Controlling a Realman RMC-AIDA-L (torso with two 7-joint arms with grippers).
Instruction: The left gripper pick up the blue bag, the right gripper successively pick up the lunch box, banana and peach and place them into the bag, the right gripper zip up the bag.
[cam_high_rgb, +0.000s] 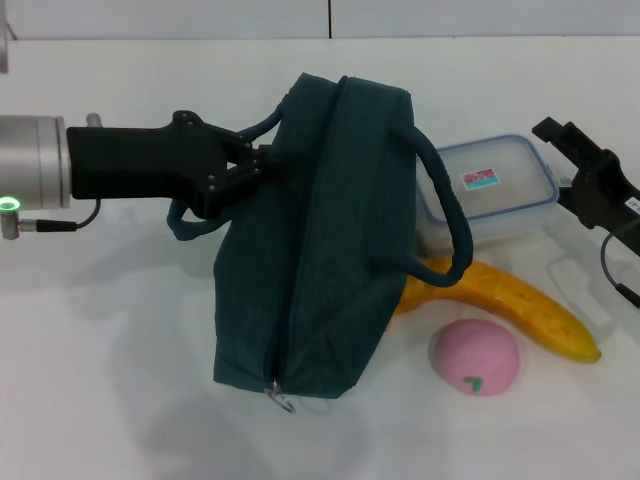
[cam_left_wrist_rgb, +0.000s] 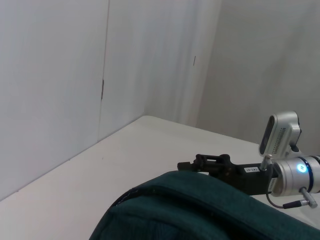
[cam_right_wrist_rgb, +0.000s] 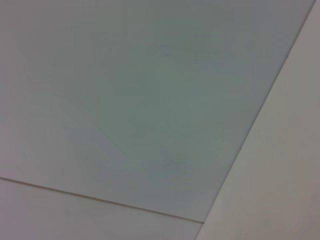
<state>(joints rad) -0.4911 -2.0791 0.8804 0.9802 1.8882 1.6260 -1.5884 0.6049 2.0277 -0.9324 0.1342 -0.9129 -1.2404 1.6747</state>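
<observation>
The left gripper (cam_high_rgb: 262, 160) pinches the blue bag's (cam_high_rgb: 320, 250) side at nine o'clock; the right gripper (cam_high_rgb: 590, 165), at three, jaws seemingly spread.

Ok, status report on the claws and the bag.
Left claw shut on blue bag side. Right claw beside lunch box, empty. Bag zipped; nothing packed.
</observation>
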